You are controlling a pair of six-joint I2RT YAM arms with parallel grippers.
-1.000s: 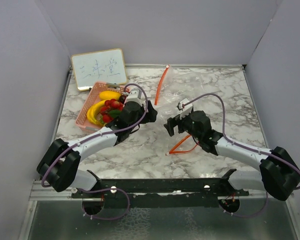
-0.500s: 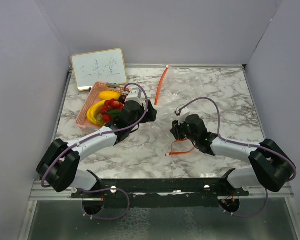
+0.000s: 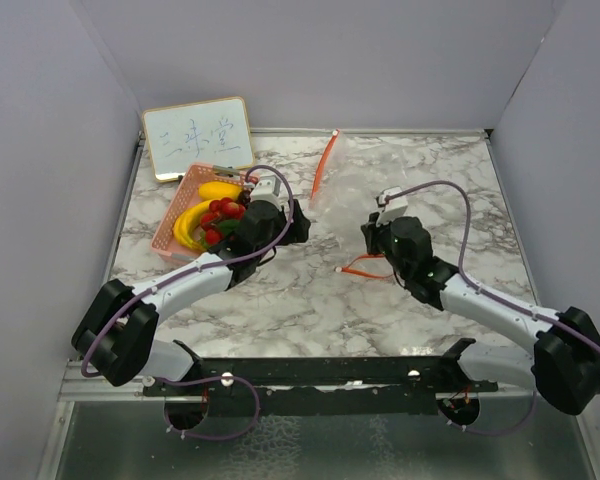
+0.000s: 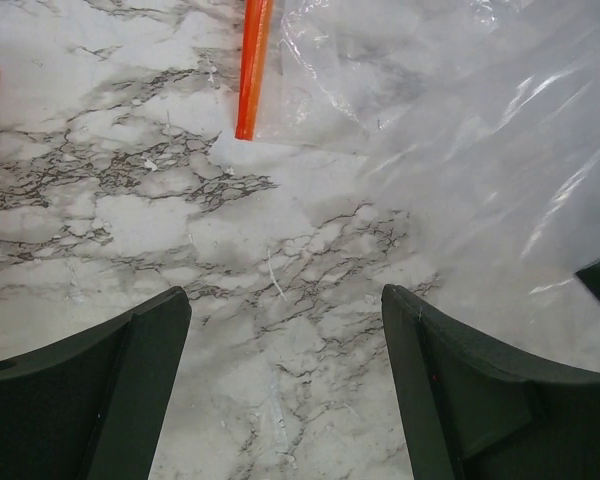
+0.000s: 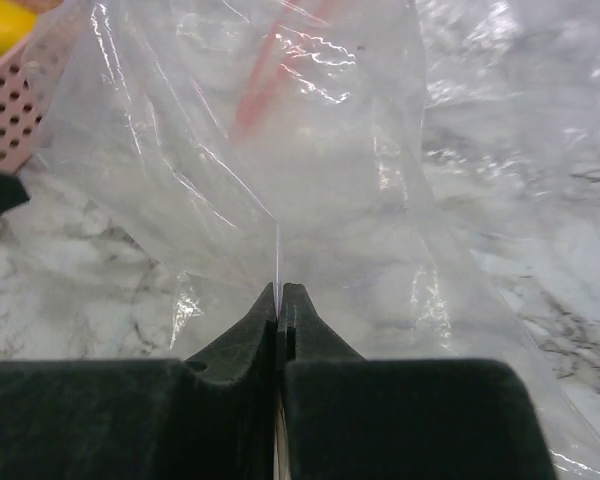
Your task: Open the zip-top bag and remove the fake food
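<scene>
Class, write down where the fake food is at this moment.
In the top view, the fake food lies in the pink basket on the table's left side, just in front of the whiteboard.

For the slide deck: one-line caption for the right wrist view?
Right arm's jaws pinched shut on the clear zip-top bag over the marble table.

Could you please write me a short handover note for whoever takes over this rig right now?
Left gripper: open, holding nothing, hovering over the marble table.
Right gripper: shut on the clear plastic of the zip-top bag.
Fake food: banana and red berries lie in the pink basket, left of the bag.
Done: the bag's orange zip edges lie apart, and no food shows inside.
Left: probably only to confirm the bag is empty and release it.
</scene>
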